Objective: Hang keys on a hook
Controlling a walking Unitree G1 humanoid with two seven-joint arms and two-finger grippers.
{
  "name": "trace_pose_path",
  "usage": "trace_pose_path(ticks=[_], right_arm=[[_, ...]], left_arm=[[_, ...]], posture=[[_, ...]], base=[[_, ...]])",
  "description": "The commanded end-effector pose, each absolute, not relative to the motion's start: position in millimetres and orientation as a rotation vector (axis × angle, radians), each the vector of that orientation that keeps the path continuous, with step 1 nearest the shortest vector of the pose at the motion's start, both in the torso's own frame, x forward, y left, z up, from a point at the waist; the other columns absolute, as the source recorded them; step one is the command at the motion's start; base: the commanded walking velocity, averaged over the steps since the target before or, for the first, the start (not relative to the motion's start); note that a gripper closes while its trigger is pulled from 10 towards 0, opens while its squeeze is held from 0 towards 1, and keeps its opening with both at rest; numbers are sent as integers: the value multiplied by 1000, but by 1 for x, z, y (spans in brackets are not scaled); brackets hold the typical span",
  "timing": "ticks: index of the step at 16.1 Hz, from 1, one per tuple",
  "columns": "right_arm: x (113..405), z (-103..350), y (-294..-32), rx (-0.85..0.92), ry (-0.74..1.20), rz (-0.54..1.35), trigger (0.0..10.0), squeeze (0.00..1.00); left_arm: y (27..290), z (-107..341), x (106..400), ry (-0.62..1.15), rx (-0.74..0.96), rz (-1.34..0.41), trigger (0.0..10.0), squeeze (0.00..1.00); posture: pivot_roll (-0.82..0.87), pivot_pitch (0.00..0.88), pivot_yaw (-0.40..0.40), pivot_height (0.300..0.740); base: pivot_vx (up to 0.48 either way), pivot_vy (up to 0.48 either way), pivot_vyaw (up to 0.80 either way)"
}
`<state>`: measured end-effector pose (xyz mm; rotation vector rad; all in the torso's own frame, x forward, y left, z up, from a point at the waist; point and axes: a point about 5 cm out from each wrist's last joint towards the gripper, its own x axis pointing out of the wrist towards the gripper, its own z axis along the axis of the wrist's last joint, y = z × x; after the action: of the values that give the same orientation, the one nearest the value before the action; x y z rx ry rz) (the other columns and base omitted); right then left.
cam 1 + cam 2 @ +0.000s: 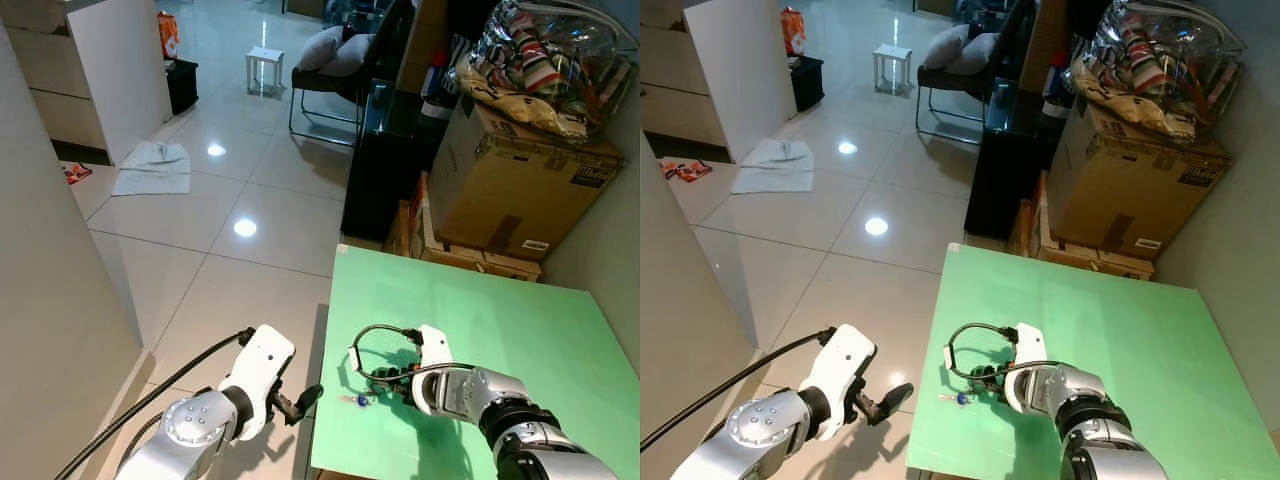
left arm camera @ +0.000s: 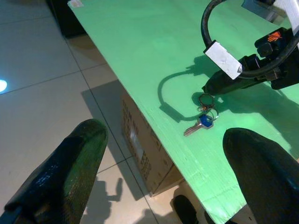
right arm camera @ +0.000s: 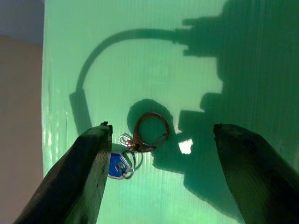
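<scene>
Reaching across the green table [image 1: 520, 330], my right arm is bent in low over the near-left part of the tabletop, and my right gripper [image 3: 159, 172] hangs just above the keys [image 3: 135, 149], fingers spread wide with nothing between them. One finger [image 3: 79, 182] stands over the blue key head, the other [image 3: 254, 179] is well to the other side of the ring.

My left arm sits off the table's left edge, over the tiled floor [image 1: 250, 150], with the left gripper [image 2: 163, 172] angled toward the table's near corner, its two fingers also parted and empty.

From the head, my right wrist and its cable loop cover most of the fingers, and the keys [image 1: 358, 399] are just a small blue speck near the edge. Both fingertips are in view in my right wrist camera.

The keys lie flat on the table: a copper-coloured ring, smaller silver rings, and a silver key with a blue head [image 2: 200, 124], pointing toward the table's edge.
</scene>
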<state>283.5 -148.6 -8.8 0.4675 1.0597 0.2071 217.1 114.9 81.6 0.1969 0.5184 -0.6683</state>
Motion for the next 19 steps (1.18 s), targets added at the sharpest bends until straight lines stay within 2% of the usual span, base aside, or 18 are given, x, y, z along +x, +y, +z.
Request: trace_pose_path(ticks=[1,12,19], right_arm=[[285,-7,-155,448,1057,194,10000,0],[278,-13,-146,443,1091,246,10000,0],[276,-18,-152,346,1076,237,10000,0]], left_arm=[[112,81,218,515,208,-675,10000,0],[112,81,219,515,215,-675,10000,0],[112,81,219,512,216,-672,10000,0]], posture=[[36,50,-136,740],[45,39,-140,740],[48,37,-141,740]], base=[[0,0,0],[0,0,0],[0,0,0]])
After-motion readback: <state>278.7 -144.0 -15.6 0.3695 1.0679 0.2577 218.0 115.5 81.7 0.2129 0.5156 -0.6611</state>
